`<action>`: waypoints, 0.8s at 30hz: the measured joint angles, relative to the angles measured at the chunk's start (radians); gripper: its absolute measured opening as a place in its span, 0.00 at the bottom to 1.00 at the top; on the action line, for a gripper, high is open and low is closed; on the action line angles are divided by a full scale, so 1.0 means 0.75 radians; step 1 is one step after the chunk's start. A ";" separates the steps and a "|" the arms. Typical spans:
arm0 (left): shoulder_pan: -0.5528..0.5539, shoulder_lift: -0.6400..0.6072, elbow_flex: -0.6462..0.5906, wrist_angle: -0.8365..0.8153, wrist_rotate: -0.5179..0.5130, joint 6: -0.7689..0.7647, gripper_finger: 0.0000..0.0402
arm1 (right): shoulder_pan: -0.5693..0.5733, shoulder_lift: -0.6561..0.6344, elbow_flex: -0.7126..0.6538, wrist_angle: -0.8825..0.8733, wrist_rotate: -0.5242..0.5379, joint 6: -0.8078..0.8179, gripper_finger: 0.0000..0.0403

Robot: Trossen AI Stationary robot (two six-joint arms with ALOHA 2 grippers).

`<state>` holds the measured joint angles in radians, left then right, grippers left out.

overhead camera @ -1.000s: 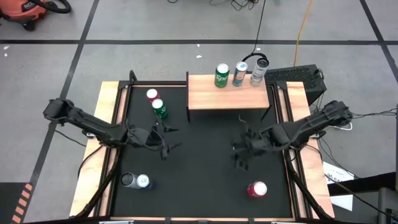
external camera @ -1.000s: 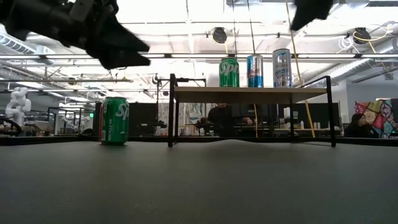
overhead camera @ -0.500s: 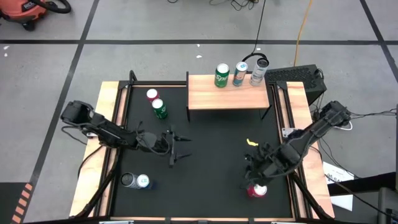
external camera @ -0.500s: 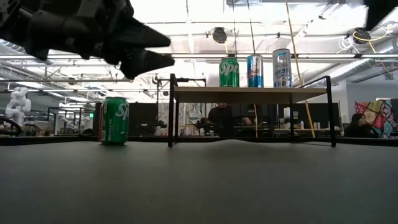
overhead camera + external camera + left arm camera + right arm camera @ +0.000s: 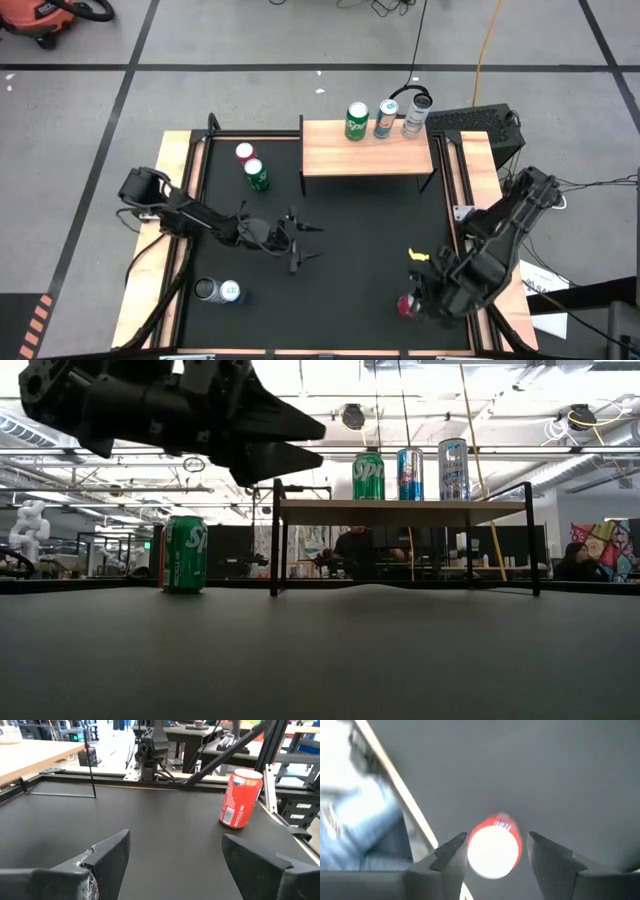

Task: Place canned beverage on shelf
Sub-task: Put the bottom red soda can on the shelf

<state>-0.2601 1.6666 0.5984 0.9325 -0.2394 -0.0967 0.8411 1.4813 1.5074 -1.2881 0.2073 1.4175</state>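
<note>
A red can (image 5: pixel 404 307) stands upright on the black mat near the front right; it also shows in the left wrist view (image 5: pixel 241 797). My right gripper (image 5: pixel 416 300) is open just above it, pointing down, one finger on each side of the can's top (image 5: pixel 494 851) without touching it. My left gripper (image 5: pixel 303 243) is open and empty above the middle of the mat; it also shows in the low view (image 5: pixel 312 445). The light-wood shelf (image 5: pixel 340 158) stands at the far edge with a green (image 5: pixel 357 121), a blue (image 5: pixel 386 118) and a silver can (image 5: pixel 416 115) on it.
A red-topped can (image 5: pixel 244 153) and a green can (image 5: pixel 257 176) stand on the mat left of the shelf. Two more cans (image 5: pixel 217 291) stand at the front left. Wooden rails (image 5: pixel 170 200) frame the mat. Bare mat lies between the arms.
My right gripper has gone toward the table's near edge and down, tipping until it points down over the red can. My left gripper has gone toward the table's right edge, staying open. No can has moved.
</note>
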 joint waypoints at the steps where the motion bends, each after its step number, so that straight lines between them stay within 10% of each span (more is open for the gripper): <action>1: -0.003 0.012 0.010 0.000 0.000 0.000 0.78 | 0.015 0.016 0.010 0.007 -0.028 -0.025 0.47; 24: -0.073 0.033 0.025 -0.215 -0.158 -0.038 0.78 | 0.103 0.071 -0.139 0.078 -0.223 -0.123 0.95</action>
<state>-0.3149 1.6913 0.6170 0.7715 -0.3576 -0.1250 0.9182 1.5346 1.4033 -1.2294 0.0401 1.3252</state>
